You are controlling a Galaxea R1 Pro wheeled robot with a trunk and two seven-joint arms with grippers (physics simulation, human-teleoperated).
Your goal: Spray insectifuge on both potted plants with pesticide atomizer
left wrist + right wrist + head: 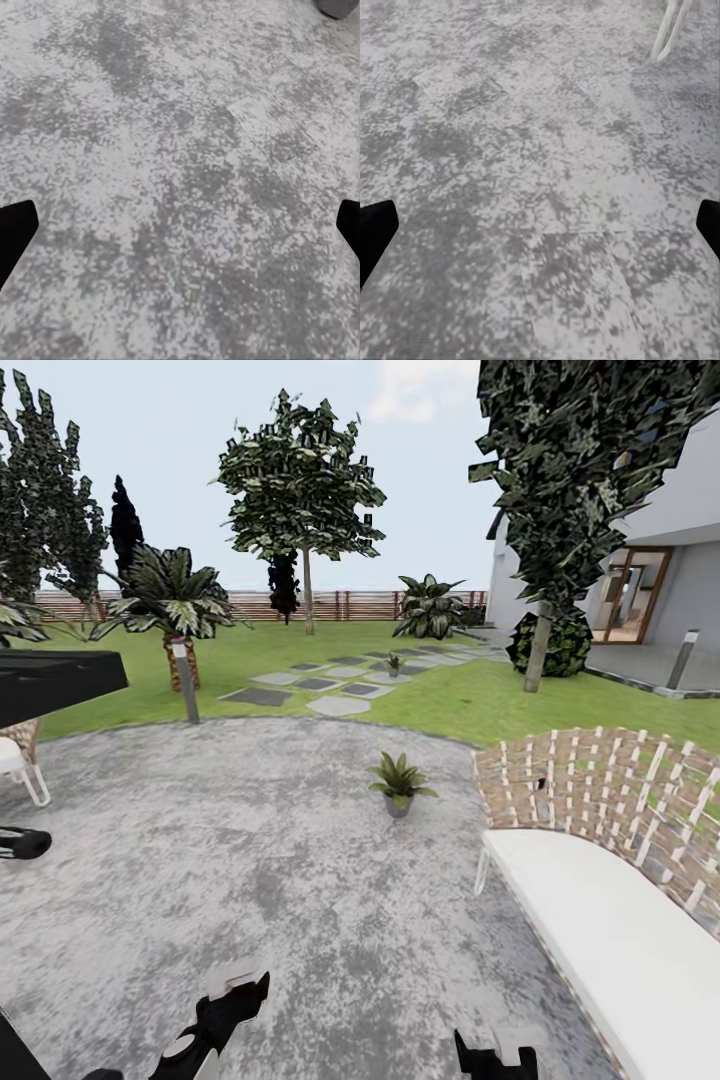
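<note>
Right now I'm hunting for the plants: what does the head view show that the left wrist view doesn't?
Head view alone: the leaves of one potted plant on the grey paving, another plant out among the stepping stones, plus the white bench. Left wrist view alone: the dark fingers spread wide, nothing held. Both share the mottled paving.
</note>
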